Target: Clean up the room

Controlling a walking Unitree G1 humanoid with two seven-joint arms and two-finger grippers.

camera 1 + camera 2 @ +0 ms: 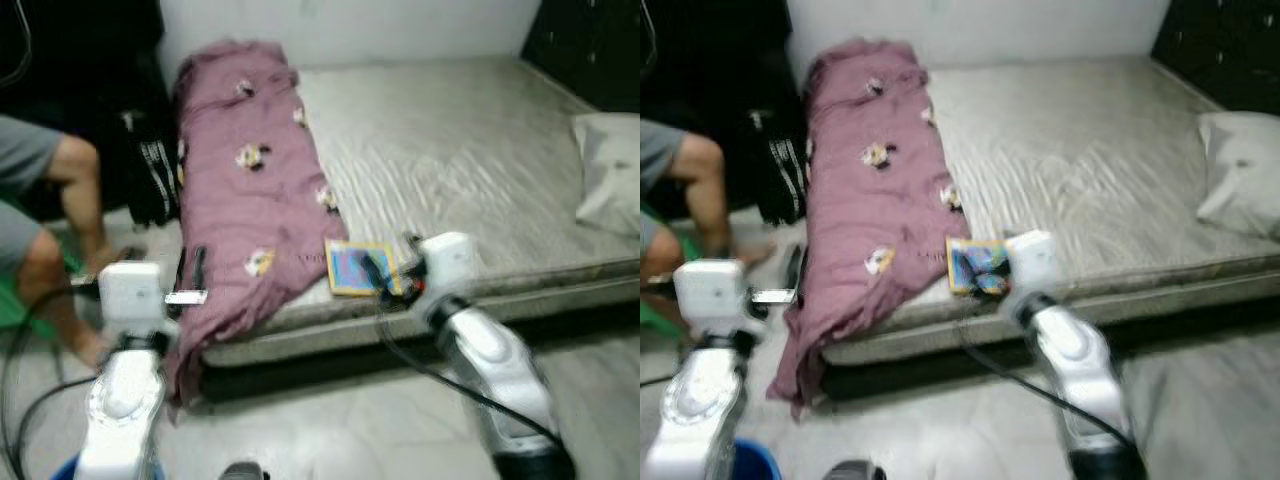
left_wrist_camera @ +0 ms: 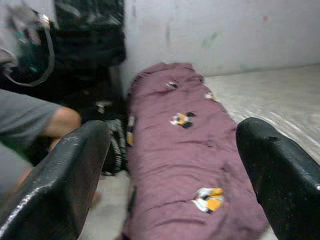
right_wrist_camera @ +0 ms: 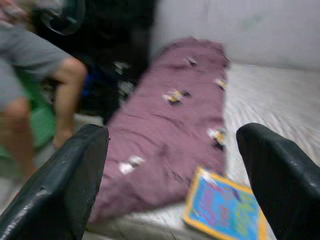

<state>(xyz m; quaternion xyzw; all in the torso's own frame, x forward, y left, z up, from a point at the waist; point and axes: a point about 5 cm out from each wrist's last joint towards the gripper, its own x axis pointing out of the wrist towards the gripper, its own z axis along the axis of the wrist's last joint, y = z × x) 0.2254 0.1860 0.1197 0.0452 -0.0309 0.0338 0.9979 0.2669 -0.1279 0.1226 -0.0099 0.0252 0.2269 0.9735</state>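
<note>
A purple flowered blanket (image 1: 245, 170) lies bunched along the left side of a grey mattress (image 1: 470, 150) and hangs over its front corner. A blue book with a yellow border (image 1: 345, 272) rests on the mattress near the front edge, right beside the blanket. My right gripper (image 1: 385, 268) hovers open well above and short of the book, which lies below the fingers in the right wrist view (image 3: 225, 207). My left gripper (image 1: 190, 268) is open at the hanging corner of the blanket, with nothing between its fingers (image 2: 65, 175).
A white pillow (image 1: 610, 170) lies at the mattress's right edge. A person sits at the left, a bare leg (image 1: 80, 190) on the floor, beside a black bag (image 1: 150, 170). A blue bin (image 1: 755, 462) stands by my left arm. Pale floor runs before the mattress.
</note>
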